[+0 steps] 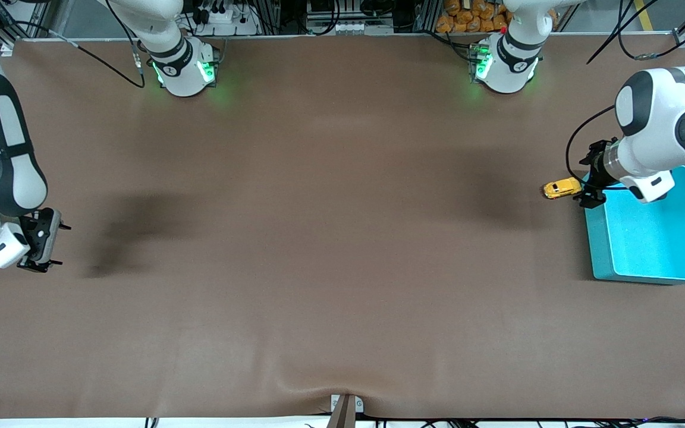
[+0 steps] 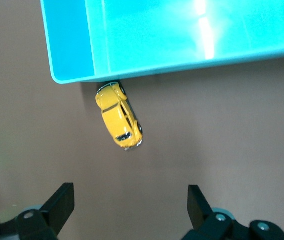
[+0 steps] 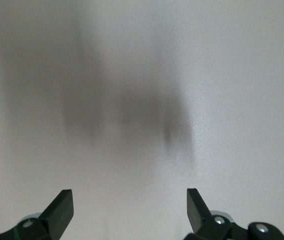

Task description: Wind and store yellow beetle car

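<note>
I count one yellow beetle car [image 1: 561, 188] on the table [image 1: 330, 238]. I count one cyan bin [image 1: 651, 238], and nothing sits in it. I have two robot arms to work with, one at each end of the table. Each arm has one gripper, so that makes two: the left gripper [image 1: 589, 178] and the right gripper [image 1: 39, 245]. Each gripper has two black fingers [image 2: 59, 205], so four fingers in all.
</note>
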You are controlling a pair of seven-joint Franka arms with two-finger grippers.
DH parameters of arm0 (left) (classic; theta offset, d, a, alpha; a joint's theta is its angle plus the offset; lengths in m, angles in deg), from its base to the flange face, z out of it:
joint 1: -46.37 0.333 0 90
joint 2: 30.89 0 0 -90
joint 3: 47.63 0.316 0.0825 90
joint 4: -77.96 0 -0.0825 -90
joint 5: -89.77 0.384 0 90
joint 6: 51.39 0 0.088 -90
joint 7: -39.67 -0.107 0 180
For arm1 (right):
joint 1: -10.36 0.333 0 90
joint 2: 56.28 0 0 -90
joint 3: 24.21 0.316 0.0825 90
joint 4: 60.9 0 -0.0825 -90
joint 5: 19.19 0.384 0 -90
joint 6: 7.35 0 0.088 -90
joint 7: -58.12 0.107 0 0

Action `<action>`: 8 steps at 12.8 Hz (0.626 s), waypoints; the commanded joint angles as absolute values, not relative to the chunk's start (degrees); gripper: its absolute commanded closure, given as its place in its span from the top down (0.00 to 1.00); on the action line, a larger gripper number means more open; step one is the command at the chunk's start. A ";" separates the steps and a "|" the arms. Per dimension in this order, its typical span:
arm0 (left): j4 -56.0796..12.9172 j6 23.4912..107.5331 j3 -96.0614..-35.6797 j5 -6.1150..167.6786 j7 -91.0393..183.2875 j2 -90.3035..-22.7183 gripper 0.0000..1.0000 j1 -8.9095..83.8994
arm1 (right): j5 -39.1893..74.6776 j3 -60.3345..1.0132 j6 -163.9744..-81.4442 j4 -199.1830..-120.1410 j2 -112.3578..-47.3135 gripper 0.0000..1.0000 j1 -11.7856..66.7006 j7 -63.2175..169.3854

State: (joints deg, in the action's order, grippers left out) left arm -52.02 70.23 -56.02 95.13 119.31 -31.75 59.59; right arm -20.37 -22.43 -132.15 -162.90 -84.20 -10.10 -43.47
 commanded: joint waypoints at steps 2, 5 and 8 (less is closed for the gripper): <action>-58.08 78.49 -56.51 96.10 125.37 -30.45 1.00 61.31 | -19.72 -22.45 -127.16 -164.00 -78.88 1.00 -8.19 -36.03; -62.74 84.65 -56.51 96.19 126.69 -30.98 1.00 61.40 | -19.72 -22.45 -122.59 -164.09 -75.28 1.00 -5.73 -29.53; -63.72 90.10 -56.51 96.19 126.69 -34.22 1.00 62.80 | -19.72 -22.45 -117.85 -164.17 -71.24 1.00 -2.75 -22.85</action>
State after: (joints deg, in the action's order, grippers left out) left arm -62.98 86.81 -56.09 95.13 125.44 -32.67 61.71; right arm -20.36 -22.33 -120.21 -162.77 -74.87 -4.23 -26.56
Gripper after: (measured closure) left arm 0.000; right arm 0.000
